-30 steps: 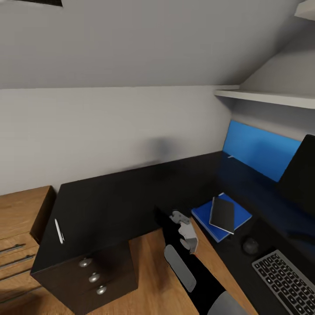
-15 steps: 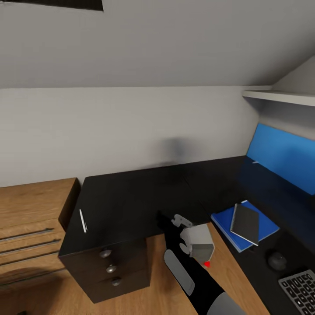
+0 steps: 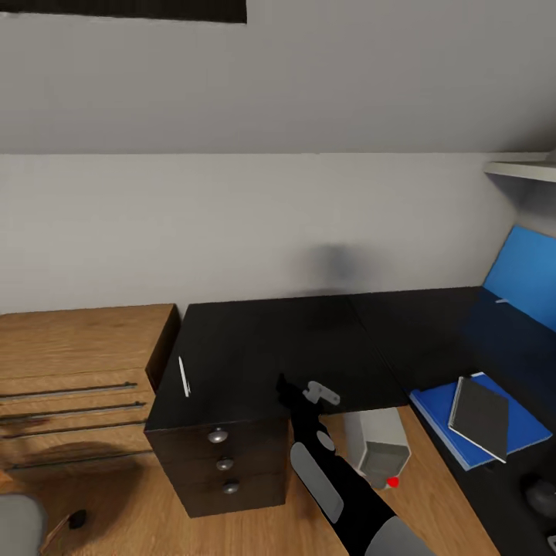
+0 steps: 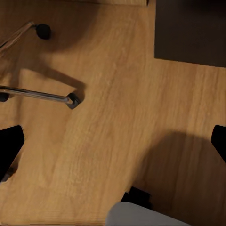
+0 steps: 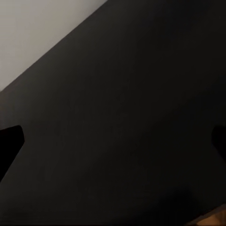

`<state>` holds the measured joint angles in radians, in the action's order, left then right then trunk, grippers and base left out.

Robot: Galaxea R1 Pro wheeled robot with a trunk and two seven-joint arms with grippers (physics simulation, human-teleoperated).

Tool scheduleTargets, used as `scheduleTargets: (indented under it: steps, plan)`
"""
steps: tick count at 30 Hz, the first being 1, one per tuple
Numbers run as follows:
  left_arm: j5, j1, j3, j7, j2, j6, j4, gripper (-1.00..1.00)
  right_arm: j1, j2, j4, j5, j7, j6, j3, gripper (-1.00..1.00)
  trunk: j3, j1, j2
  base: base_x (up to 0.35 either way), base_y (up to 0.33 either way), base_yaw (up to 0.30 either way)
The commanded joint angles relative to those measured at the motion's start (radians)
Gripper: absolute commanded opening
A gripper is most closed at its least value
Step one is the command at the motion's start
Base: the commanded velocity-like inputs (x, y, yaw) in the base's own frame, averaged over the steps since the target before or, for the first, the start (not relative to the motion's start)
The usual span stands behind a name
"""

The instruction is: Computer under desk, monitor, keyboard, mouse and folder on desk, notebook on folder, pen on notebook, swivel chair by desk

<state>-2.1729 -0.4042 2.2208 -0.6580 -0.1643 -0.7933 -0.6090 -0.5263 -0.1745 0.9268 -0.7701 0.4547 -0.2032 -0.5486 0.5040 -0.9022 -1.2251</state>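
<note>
The black desk (image 3: 309,347) runs along the grey wall, with a drawer block (image 3: 224,463) at its left end. A white pen (image 3: 184,377) lies near the desk's left edge. The blue folder (image 3: 525,432) rests at the right, the dark notebook (image 3: 480,417) on top of it, and the mouse (image 3: 540,490) is at the picture's edge. The grey computer (image 3: 378,444) stands on the floor under the desk. My right gripper (image 5: 113,141) hangs open over the bare desk top (image 5: 122,117). My left gripper (image 4: 113,146) is open above the floor, near the swivel chair's chrome leg (image 4: 37,94).
A light-wood drawer unit (image 3: 69,371) adjoins the desk's left end. A blue wall panel (image 3: 525,278) and a white shelf (image 3: 525,170) are at the right. The chair's grey seat (image 3: 15,525) and a castor (image 3: 76,519) show at the lower left.
The camera has turned left, so everything slid right in the picture. The monitor and keyboard left the view, while the chair came in. My right arm holds its pose.
</note>
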Motion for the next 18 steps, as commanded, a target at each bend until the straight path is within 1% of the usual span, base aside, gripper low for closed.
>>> scheduleTargets:
  steps: [1,18]
  plan:
    - [0.001,-0.002,0.006,-0.006,0.0,-0.003,-0.002,1.0,-0.001,0.0,0.0,-0.009,0.003,-0.007,-0.002,1.0,0.001,0.0,-0.001,0.0,0.0,0.285]
    - [0.001,-0.002,0.006,-0.006,0.0,-0.003,-0.002,1.0,-0.001,0.0,0.0,-0.009,0.003,-0.007,-0.002,1.0,0.001,0.0,-0.001,0.0,0.0,0.285]
